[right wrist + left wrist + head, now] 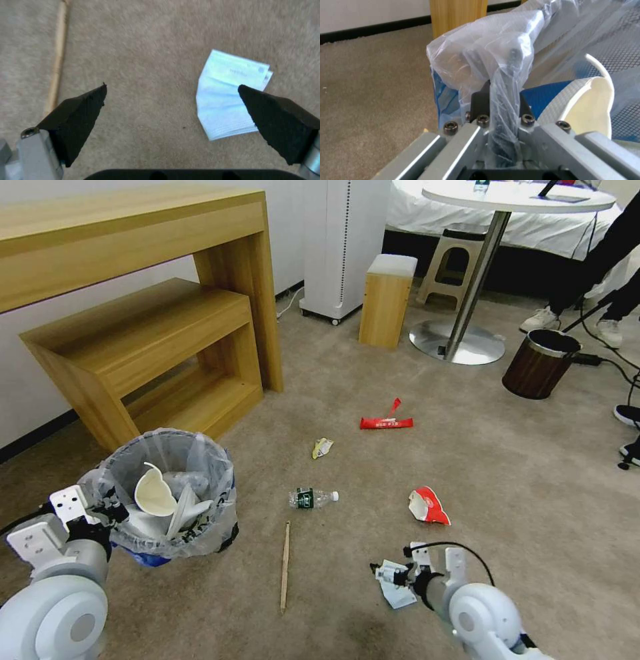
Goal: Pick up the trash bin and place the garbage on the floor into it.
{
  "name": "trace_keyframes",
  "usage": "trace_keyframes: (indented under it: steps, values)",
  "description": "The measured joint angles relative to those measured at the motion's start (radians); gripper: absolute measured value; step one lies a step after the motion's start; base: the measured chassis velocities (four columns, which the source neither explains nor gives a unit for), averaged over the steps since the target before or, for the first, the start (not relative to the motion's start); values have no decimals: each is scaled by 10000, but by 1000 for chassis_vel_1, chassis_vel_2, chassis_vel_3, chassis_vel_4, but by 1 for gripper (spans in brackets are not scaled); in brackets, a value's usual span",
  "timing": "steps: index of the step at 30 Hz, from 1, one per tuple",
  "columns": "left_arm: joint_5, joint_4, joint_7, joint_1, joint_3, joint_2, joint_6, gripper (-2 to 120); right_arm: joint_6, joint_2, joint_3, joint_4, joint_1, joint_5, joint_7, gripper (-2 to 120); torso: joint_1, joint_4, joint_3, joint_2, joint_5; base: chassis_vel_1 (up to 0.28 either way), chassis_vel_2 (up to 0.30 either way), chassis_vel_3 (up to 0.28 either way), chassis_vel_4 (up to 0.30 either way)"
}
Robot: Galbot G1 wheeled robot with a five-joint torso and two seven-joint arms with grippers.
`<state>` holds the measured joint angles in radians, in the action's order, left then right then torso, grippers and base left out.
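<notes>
The left claw (500, 100) is pinching the bagged rim of the bin (175, 493), holding it at the robot's left beside the wooden shelf (153, 353); a white slipper (155, 493) is sitting inside it. The right claw (171, 107) is hanging spread wide, gripping nothing, just above the mask (226, 110) on the carpet (520, 480). The stick (285, 567), bottle (312, 498), red cup (428, 507), red wrapper (387, 423) and a small yellow wrapper (322, 448) are lying scattered ahead.
</notes>
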<state>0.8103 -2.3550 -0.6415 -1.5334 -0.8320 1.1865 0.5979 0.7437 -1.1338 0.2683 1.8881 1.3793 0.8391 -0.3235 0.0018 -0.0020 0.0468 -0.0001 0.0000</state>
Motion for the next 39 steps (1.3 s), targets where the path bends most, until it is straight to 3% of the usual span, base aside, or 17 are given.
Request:
trace_keyframes:
  steps: [12, 21, 39]
  values:
    - [1, -2, 32, 42, -59, -26, 7, 1, -54, -349, -268, -855, -432, -59, -1088, 100, 2, 0, 0, 0, 0, 0, 0, 0, 0]
    - [-35, 37, 58, 59, 6, 7, 5, 1, -68, -302, -51, -874, -327, -366, -1106, 100, 2, 1, 0, 0, 0, 0, 0, 0, 0]
    - [-121, -39, 70, -39, -12, 51, -24, 1, -81, -981, -610, -2773, -989, -1501, -472, 100, 1, 1, 0, 0, 0, 0, 0, 0, 0]
